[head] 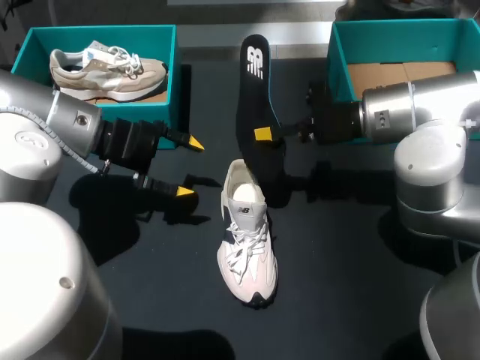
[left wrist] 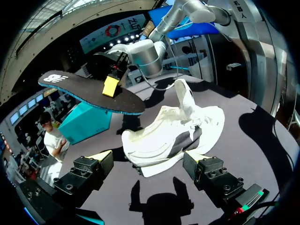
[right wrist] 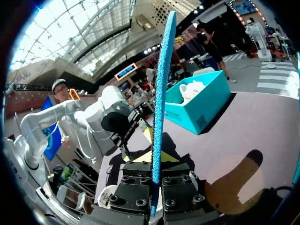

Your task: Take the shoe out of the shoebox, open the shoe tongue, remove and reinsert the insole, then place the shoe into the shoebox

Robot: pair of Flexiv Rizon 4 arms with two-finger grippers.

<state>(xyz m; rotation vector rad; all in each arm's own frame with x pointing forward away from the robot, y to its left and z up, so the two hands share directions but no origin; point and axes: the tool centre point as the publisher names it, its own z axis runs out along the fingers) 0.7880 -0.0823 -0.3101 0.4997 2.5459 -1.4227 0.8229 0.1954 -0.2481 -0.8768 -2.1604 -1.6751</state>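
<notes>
Clamping the insole (head: 256, 112), right fingers (head: 262, 134) show 1 tip; left fingers (head: 185, 192) stand apart.

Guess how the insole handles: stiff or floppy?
Probably semi-stiff: pinched by the right end effector, the insole juts out straight without drooping. Looks thin edge-on, so likely light, and may buckle when pushed into the white shoe.

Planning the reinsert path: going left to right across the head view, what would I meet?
left shoebox holding a tan shoe → left gripper, open → insole, clamped in the right gripper → right shoebox
</notes>
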